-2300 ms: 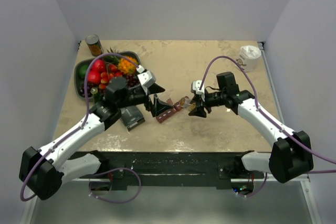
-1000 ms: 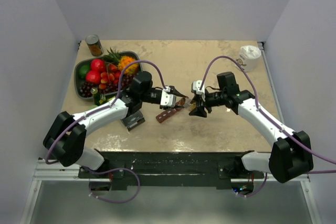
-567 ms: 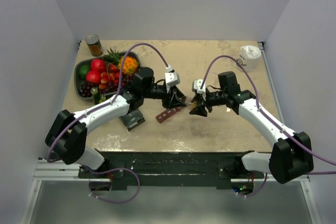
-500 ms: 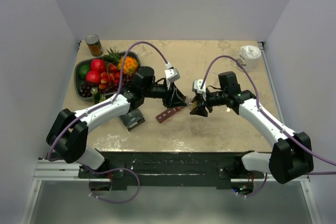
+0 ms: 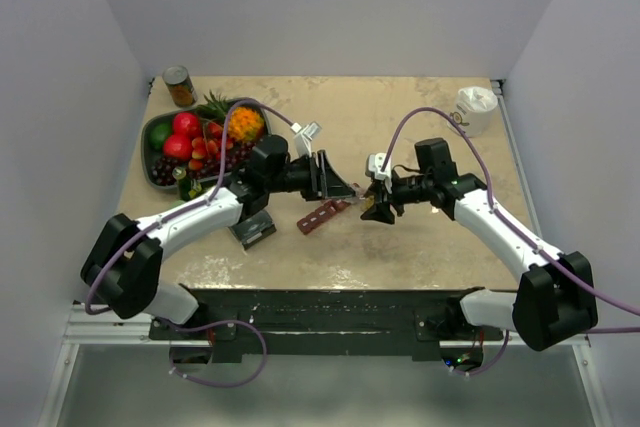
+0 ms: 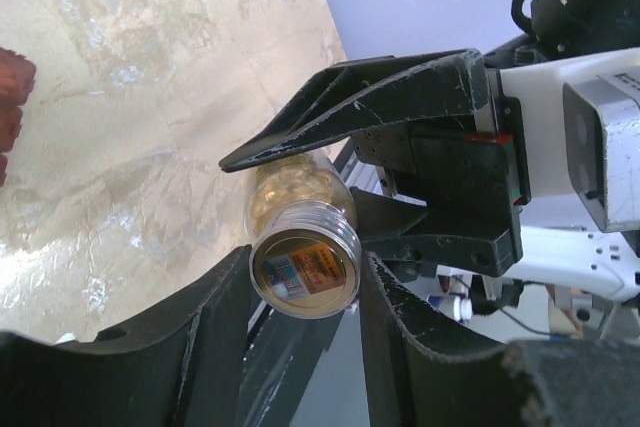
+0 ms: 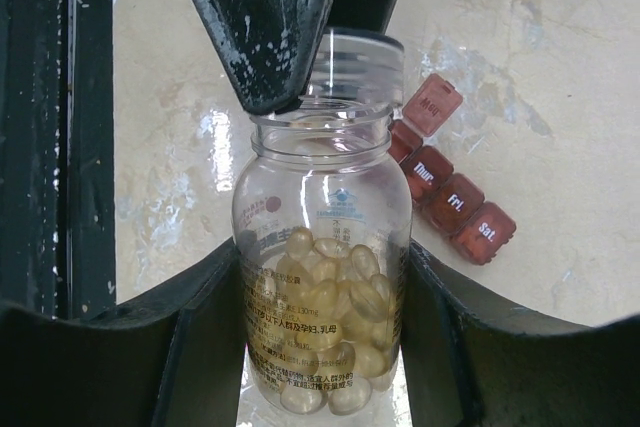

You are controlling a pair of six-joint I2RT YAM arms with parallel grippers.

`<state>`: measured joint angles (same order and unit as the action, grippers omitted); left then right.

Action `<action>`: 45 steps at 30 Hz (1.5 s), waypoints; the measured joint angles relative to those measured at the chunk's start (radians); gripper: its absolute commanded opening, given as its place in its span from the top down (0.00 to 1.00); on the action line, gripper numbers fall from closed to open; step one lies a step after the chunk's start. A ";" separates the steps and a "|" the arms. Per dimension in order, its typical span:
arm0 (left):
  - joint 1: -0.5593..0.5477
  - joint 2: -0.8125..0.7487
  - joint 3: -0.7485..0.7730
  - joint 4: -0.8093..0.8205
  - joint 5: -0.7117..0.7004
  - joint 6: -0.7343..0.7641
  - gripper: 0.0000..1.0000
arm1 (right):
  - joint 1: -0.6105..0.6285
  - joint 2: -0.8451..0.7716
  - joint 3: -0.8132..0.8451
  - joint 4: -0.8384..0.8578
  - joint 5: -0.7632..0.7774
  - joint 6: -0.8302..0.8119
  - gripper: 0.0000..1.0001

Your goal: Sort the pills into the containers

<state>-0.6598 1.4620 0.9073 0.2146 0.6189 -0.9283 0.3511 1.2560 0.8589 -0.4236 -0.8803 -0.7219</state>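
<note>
My right gripper (image 7: 320, 267) is shut on a small clear bottle (image 7: 322, 172) lying on its side in the air, with the pills (image 7: 325, 317) a yellowish mass inside. My left gripper (image 6: 305, 265) is shut on the bottle's cap (image 6: 305, 273), meeting the right gripper (image 5: 372, 202) head-on above the table's middle. In the right wrist view a left finger (image 7: 270, 27) covers part of the cap (image 7: 365, 52). The containers (image 5: 322, 215), a dark red strip with day labels (image 7: 452, 187), lie on the table just below the bottle.
A dark fruit bowl (image 5: 158, 127) stands at the back left, with a tin can (image 5: 179, 85) behind it. At the back right corner sits a white cup (image 5: 475, 107). A dark flat object (image 5: 254, 228) lies beside the left forearm.
The left arm swung right to the bottle, closed on its cap, and its wrist has since been turning around the cap. The right arm and the red strip have not moved.
</note>
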 measured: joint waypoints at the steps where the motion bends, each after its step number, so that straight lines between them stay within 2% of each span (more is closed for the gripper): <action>1: 0.000 -0.009 0.000 -0.011 -0.019 -0.010 0.98 | 0.000 0.000 0.000 0.008 0.000 0.000 1.00; 11: 0.066 -0.134 -0.003 -0.074 -0.095 0.010 0.97 | -0.006 0.000 0.000 0.028 0.010 0.005 1.00; 18: 0.147 -0.148 -0.023 -0.232 -0.243 0.267 0.92 | -0.012 0.000 0.000 0.028 0.011 0.005 1.00; 22: 0.200 -0.079 -0.031 -0.326 -0.368 0.437 0.90 | -0.014 0.000 0.000 0.028 0.018 0.005 1.00; 26: 0.206 0.066 -0.026 -0.394 -0.434 0.550 0.89 | -0.017 0.000 0.000 0.028 0.020 0.006 1.00; 31: 0.206 0.199 0.002 -0.430 -0.465 0.608 0.87 | -0.025 0.000 0.000 0.028 0.024 0.008 1.00; 36: 0.202 0.214 0.026 -0.439 -0.521 0.647 0.85 | -0.030 0.000 0.000 0.028 0.024 0.008 1.00; 39: 0.202 0.216 0.037 -0.452 -0.552 0.663 0.76 | -0.031 0.000 0.000 0.028 0.024 0.008 1.00; 45: 0.202 0.250 0.075 -0.480 -0.583 0.687 0.40 | -0.032 0.000 0.000 0.028 0.024 0.008 0.99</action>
<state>-0.4580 1.7119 0.9821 -0.2649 0.0357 -0.2417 0.3195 1.2556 0.8589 -0.3954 -0.8562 -0.7139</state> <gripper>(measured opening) 0.488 0.551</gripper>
